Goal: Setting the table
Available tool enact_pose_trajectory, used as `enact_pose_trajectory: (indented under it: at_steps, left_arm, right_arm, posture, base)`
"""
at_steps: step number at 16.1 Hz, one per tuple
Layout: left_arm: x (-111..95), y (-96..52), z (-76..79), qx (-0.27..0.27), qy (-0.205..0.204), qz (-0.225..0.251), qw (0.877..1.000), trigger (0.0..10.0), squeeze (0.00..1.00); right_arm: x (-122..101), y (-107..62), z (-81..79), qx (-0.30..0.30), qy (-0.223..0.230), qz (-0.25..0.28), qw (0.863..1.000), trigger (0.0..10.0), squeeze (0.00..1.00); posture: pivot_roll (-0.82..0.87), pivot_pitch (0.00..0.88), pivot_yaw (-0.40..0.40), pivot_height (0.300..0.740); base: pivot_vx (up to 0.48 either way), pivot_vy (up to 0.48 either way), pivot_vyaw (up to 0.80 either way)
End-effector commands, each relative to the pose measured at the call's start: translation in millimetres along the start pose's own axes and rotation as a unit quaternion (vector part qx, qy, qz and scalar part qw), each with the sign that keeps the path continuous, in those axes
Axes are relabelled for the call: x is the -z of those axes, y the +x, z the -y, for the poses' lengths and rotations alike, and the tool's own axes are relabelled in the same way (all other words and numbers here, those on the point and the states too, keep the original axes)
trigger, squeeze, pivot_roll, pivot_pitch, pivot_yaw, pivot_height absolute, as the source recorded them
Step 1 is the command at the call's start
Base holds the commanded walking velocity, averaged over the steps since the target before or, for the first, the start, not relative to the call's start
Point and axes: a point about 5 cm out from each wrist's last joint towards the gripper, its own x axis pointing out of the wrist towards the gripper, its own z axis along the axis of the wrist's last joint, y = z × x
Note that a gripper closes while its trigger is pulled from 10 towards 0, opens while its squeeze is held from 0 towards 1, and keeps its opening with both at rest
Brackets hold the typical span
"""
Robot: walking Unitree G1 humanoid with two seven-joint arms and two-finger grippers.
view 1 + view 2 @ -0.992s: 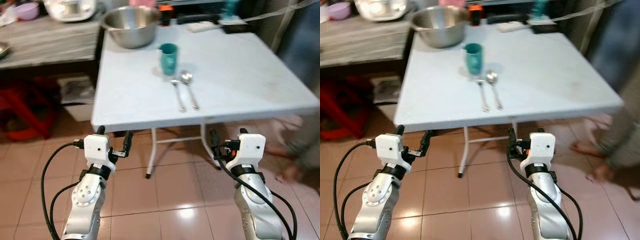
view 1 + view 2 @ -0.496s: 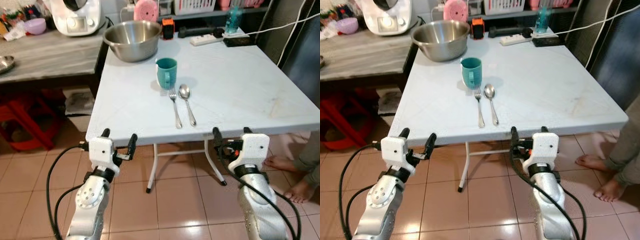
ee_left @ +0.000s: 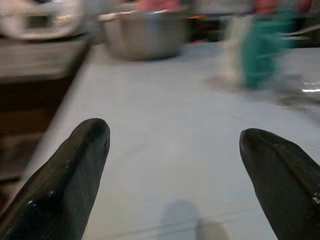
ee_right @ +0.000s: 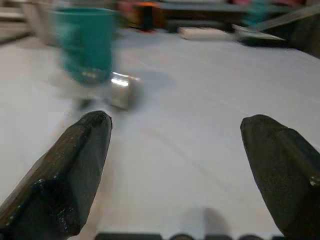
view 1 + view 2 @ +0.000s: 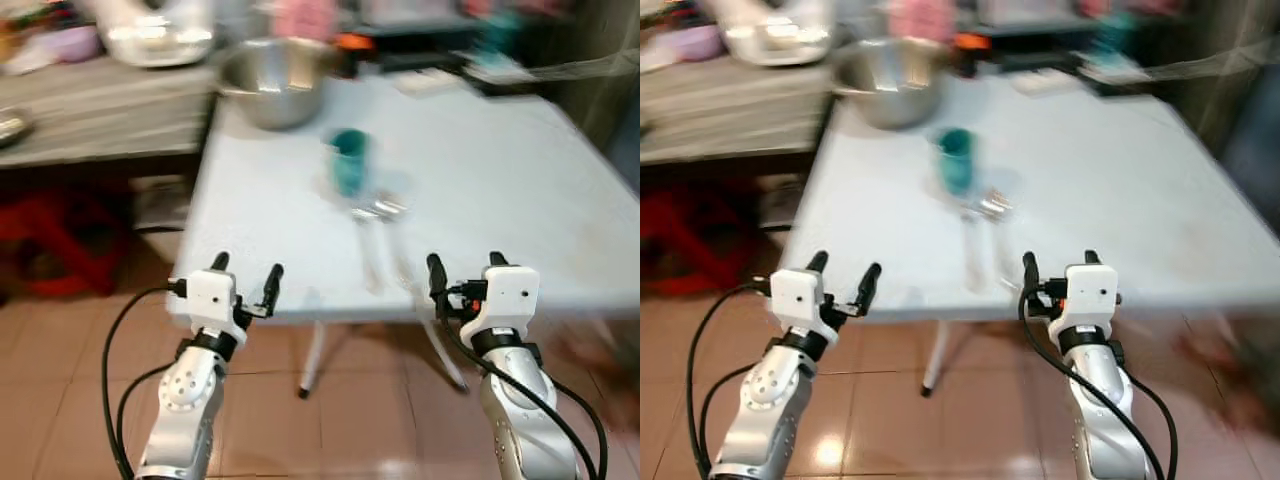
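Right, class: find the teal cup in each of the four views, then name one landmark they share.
Left eye view: teal cup mid-table, behind the cutlery.
Right eye view: mid-table, left of centre.
Left wrist view: beyond the right-hand finger.
Right wrist view: above the left-hand finger.
Shared landmark: the white table.

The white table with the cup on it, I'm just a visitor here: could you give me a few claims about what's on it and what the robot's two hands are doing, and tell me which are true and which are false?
1. The teal cup stands upright on the white table. True.
2. The left gripper is clamped on the cup. False: its fingers are open and hold nothing, at the table's near edge.
3. A metal bowl sits farther back on the table than the cup. True.
4. The right gripper holds the spoon. False: it is open and holds nothing; the blurred cutlery lies on the table near the cup.
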Motion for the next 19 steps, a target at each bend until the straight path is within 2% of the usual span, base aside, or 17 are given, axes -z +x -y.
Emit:
enact_pose_trajectory:
  at_steps: [1, 3, 6, 10, 13, 14, 16, 18, 19]
  left_arm:
    - [1.6, -3.7, -7.8, -0.009, 0.009, -0.006, 1.000, 10.0, 0.00]
    - [1.9, -4.0, -8.6, -0.009, 0.010, -0.007, 1.000, 10.0, 0.00]
    - [-1.0, -6.0, -5.0, 0.008, 0.009, 0.002, 1.000, 10.0, 0.00]
    - [0.6, -11.6, 5.1, 0.085, 0.021, -0.010, 0.996, 10.0, 0.00]
    - [2.2, -13.5, 5.3, 0.099, 0.020, -0.014, 0.995, 10.0, 0.00]
    - [-1.0, -19.2, 11.8, 0.161, 0.020, -0.004, 0.987, 10.0, 0.00]
    - [-1.8, -22.5, 17.9, 0.221, 0.024, -0.008, 0.975, 10.0, 0.00]
    - [-1.2, -27.1, 21.9, 0.258, 0.021, -0.015, 0.966, 10.0, 0.00]
    - [-0.7, -27.4, 21.8, 0.260, 0.026, -0.018, 0.965, 10.0, 0.00]
  right_arm:
    - [-4.6, 0.1, -7.8, -0.013, 0.005, 0.009, 1.000, 10.0, 0.00]
    - [-5.4, -0.1, -8.0, -0.014, 0.005, 0.010, 1.000, 10.0, 0.00]
    - [-7.5, -1.5, -8.5, -0.014, 0.015, 0.012, 1.000, 10.0, 0.00]
    - [-5.4, -2.5, -8.8, -0.008, 0.019, 0.003, 1.000, 10.0, 0.00]
    - [-5.4, -1.6, -8.6, -0.007, 0.023, 0.000, 1.000, 10.0, 0.00]
    - [-6.4, 0.9, -10.4, -0.008, 0.028, -0.008, 1.000, 10.0, 0.00]
    - [-6.6, 1.9, -11.8, -0.010, 0.030, -0.012, 0.999, 10.0, 0.00]
    - [-5.0, 2.6, -10.0, 0.000, 0.038, -0.026, 0.999, 10.0, 0.00]
    - [-5.6, 3.3, -9.3, 0.002, 0.040, -0.025, 0.999, 10.0, 0.00]
  posture:
    - [-0.20, 0.119, 0.055, 0.740]
    - [-0.20, 0.122, 0.054, 0.740]
    - [-0.20, 0.128, 0.053, 0.740]
    - [-0.20, 0.136, 0.054, 0.740]
    - [-0.20, 0.137, 0.055, 0.740]
    - [-0.20, 0.142, 0.051, 0.740]
    - [-0.20, 0.144, 0.048, 0.740]
    - [-0.20, 0.147, 0.048, 0.740]
    - [-0.20, 0.148, 0.048, 0.740]
  base:
    - [0.341, 0.000, 0.61]
    - [0.334, 0.000, 0.53]
    - [0.000, 0.000, 0.00]
    - [0.000, 0.000, 0.00]
    - [0.000, 0.000, 0.00]
    - [0.000, 0.000, 0.00]
    - [0.000, 0.000, 0.00]
    - [0.000, 0.000, 0.00]
    - [0.000, 0.000, 0.00]
